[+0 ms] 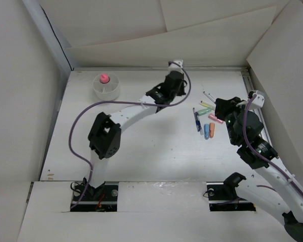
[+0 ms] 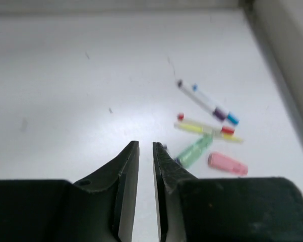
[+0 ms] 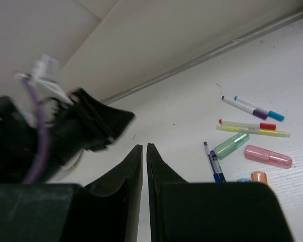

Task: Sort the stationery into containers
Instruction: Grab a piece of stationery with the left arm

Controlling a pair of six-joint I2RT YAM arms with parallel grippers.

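The stationery lies in a loose group on the white table right of centre [image 1: 205, 120]. The right wrist view shows a white marker with a blue cap [image 3: 252, 107], a red-capped pen [image 3: 247, 124], a yellow pen [image 3: 253, 132], a stubby green piece [image 3: 231, 145], a pink piece [image 3: 268, 156], a blue pen [image 3: 211, 162] and an orange piece [image 3: 259, 176]. The round white cup [image 1: 99, 91] stands at the far left with a pink-capped tube [image 1: 104, 78] in it. My left gripper [image 1: 177, 84] [image 2: 145, 143] is shut and empty, left of the group. My right gripper [image 1: 221, 107] [image 3: 144, 146] is shut and empty, just right of it.
Cardboard walls close in the table at the back and both sides; a metal rail [image 1: 257, 116] runs along the right edge. The left arm's wrist and purple cable [image 3: 38, 131] fill the left of the right wrist view.
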